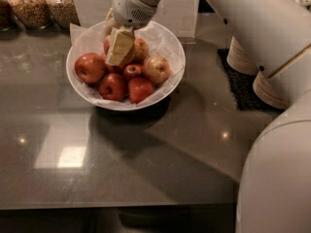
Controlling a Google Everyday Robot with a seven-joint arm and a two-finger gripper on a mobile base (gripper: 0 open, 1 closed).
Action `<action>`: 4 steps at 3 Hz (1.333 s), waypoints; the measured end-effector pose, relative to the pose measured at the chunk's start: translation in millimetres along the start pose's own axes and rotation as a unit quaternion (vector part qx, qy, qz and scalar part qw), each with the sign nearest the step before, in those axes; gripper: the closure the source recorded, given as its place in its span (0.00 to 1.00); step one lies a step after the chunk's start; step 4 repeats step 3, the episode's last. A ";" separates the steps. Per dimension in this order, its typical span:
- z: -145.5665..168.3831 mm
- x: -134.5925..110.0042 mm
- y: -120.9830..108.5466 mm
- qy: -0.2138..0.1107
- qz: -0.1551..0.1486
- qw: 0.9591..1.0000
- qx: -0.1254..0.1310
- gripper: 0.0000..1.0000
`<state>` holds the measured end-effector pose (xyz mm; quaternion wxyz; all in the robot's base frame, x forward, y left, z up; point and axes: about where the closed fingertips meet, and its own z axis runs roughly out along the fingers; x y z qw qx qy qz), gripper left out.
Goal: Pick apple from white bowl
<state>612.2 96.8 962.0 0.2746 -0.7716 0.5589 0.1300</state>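
The white bowl point(167, 45), lined with crinkled paper, stands at the back of the dark counter. My gripper point(121, 46) is over the bowl's back middle, a little above the pile. It is shut on the apple point(140, 50), yellow-green with an orange-red blush; one cream finger point(118, 47) crosses its front left side. Several other apples lie in the bowl: red ones at left point(90, 67) and front point(112, 87), point(141, 89), a small red one point(131, 72), and a duller yellowish one point(156, 70) at right.
Three glass jars of cereal point(29, 5) point(62, 3) stand at back left. A white card point(92, 4) stands behind the bowl. Stacked beige bowls point(241, 58) sit on a dark mat point(242, 87) at right. My arm and body point(277, 178) fill the right side.
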 end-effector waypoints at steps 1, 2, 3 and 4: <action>-57.5 -58.6 1.0 0.059 -0.015 0.998 0.025 1.00; -56.9 -89.3 -1.9 0.064 -0.034 0.997 0.026 1.00; -56.9 -89.3 -1.9 0.064 -0.034 0.997 0.026 1.00; -56.9 -89.3 -1.9 0.064 -0.034 0.997 0.026 1.00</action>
